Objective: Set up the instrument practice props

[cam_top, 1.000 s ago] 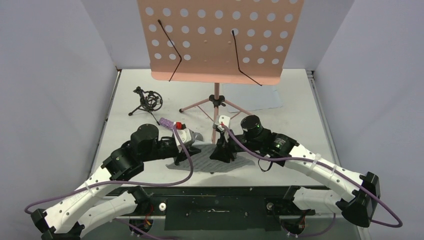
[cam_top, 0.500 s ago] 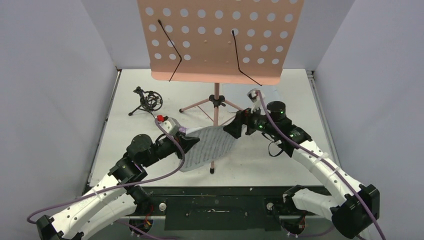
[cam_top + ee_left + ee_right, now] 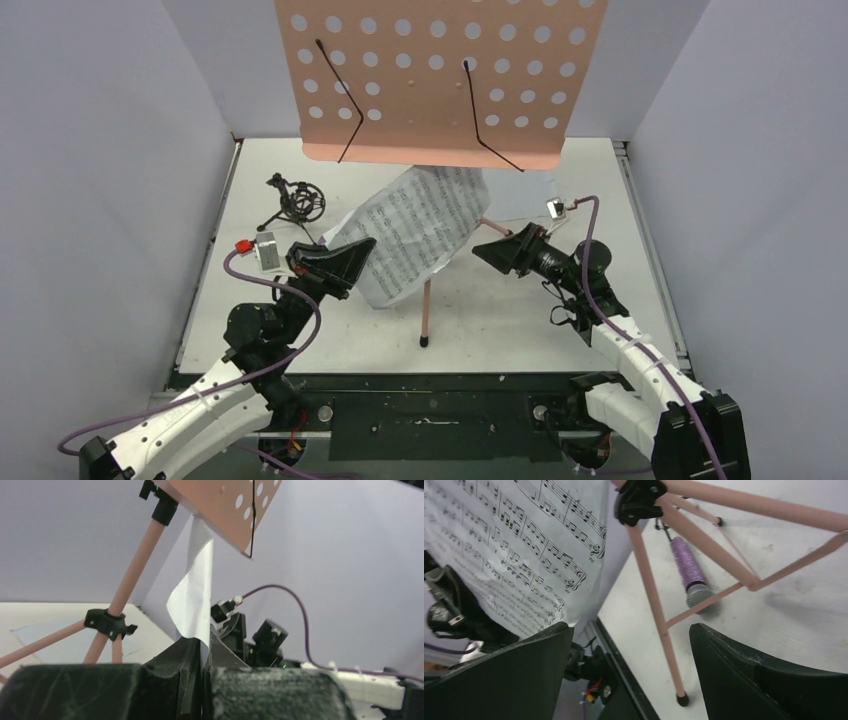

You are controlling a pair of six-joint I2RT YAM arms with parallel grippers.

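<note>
Left gripper point(image 3: 362, 250) pinched a sheet point(image 3: 425, 225) up by the stand point(image 3: 430, 90), not on it yet. Right gripper point(image 3: 495, 250) gaped empty, mic point(image 3: 688, 570) loose by the stand.

Top camera looks steeply down from above the tabletop's front side; both wrist cameras peer low, close-up — all share the pink music stand point(image 3: 420, 85) and sheet-music page point(image 3: 420, 230).
</note>
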